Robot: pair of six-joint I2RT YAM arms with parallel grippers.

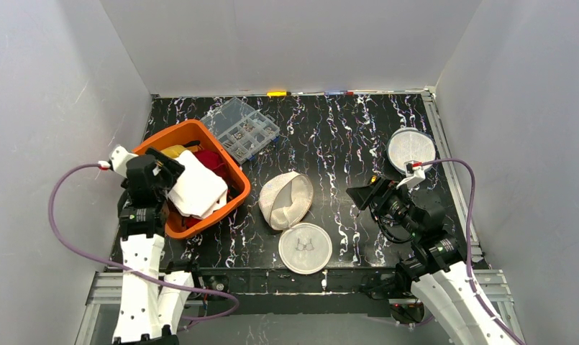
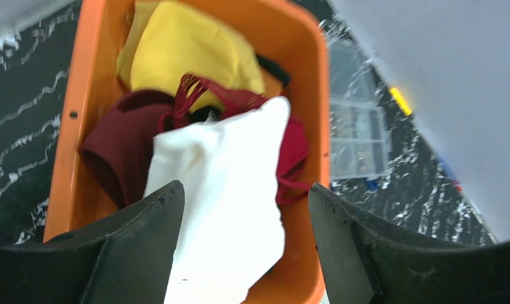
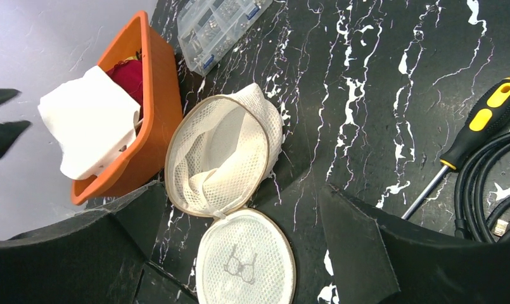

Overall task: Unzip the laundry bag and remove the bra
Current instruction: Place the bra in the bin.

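Observation:
The round mesh laundry bag (image 1: 286, 200) (image 3: 220, 152) lies unzipped in the middle of the table, and its flat lid (image 1: 305, 248) (image 3: 246, 259) with a bra drawing rests in front of it. The white bra (image 1: 198, 188) (image 2: 227, 202) (image 3: 87, 120) lies on top of the other clothes in the orange bin (image 1: 239, 188) (image 2: 322, 126). My left gripper (image 1: 160, 165) (image 2: 246, 190) is closing on the bra. To the right of the bag, my right gripper (image 1: 365, 194) (image 3: 239, 190) stands open and holds nothing.
Red clothes (image 2: 119, 139) and yellow clothes (image 2: 189, 50) fill the bin. A clear parts organiser (image 1: 241, 129) sits behind it. A second round mesh bag (image 1: 411, 149) lies at the back right. A screwdriver (image 3: 480, 120) and a black cable (image 3: 493, 190) lie near the right arm.

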